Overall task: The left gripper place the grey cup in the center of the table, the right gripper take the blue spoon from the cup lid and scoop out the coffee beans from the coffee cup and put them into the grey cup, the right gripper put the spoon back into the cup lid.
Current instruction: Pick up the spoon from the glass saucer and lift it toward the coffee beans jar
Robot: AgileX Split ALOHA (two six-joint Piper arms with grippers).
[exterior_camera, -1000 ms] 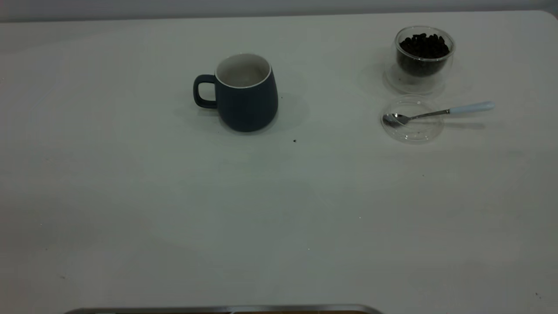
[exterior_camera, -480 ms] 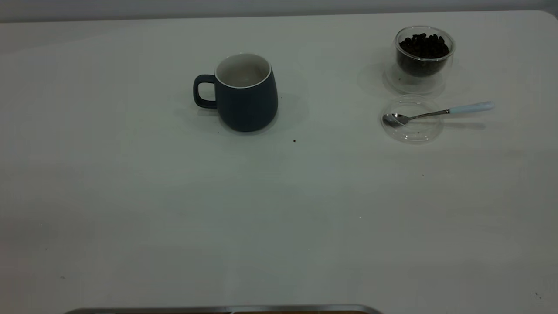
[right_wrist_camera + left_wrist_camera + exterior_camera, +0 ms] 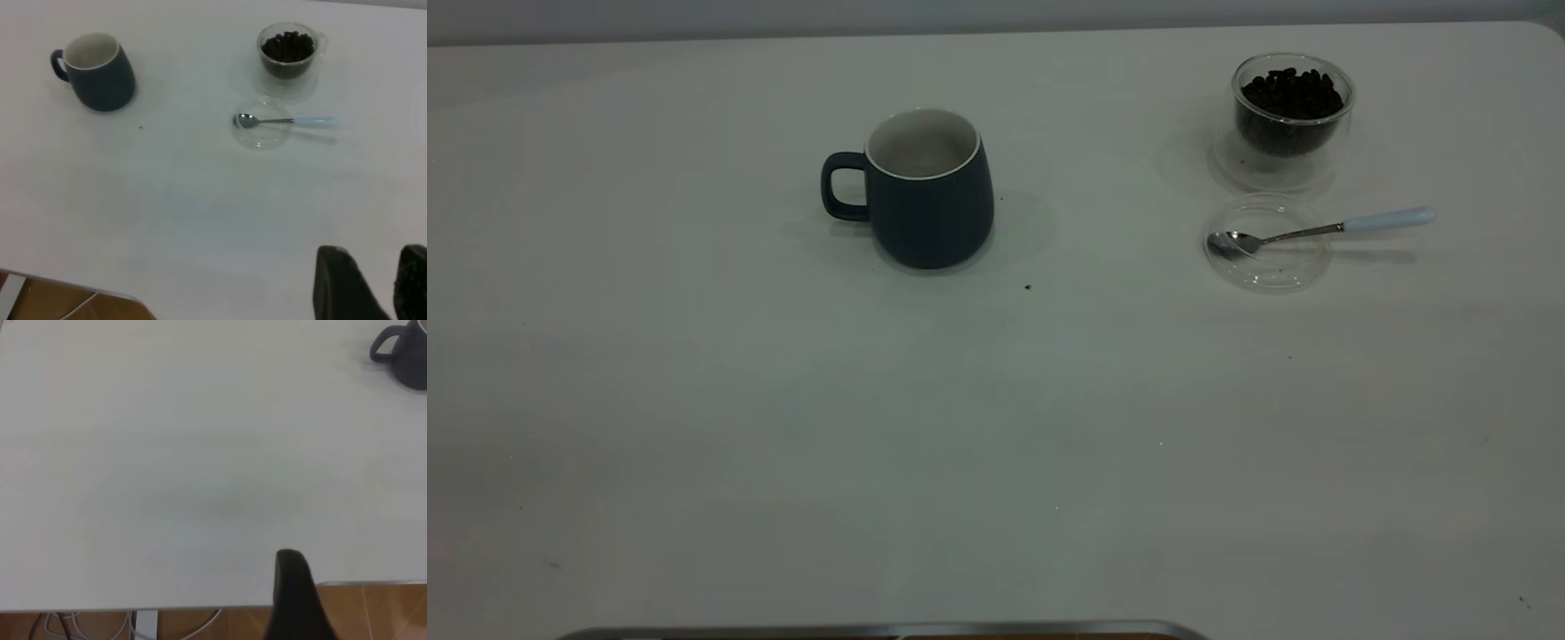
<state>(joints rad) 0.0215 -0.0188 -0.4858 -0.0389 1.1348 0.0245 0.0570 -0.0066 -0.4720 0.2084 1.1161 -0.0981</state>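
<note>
The grey cup [image 3: 929, 191] stands upright on the table [image 3: 783, 427], left of the middle towards the back, with its handle to the left. It looks empty. The coffee cup [image 3: 1291, 111] with coffee beans [image 3: 1291, 89] stands at the back right. Just in front of it lies the cup lid [image 3: 1267, 258], with the blue spoon [image 3: 1316, 231] resting bowl-down in it and its handle pointing right. Neither gripper shows in the exterior view. One finger [image 3: 293, 587] of my left gripper shows over the table's front edge, far from the grey cup [image 3: 407, 357]. My right gripper [image 3: 377, 277] hovers open and empty, far from the spoon [image 3: 287, 121].
A small dark speck [image 3: 1028, 287] lies in front of the grey cup. A metal strip [image 3: 871, 631] runs along the table's front edge. White cables [image 3: 67, 623] hang below that edge in the left wrist view.
</note>
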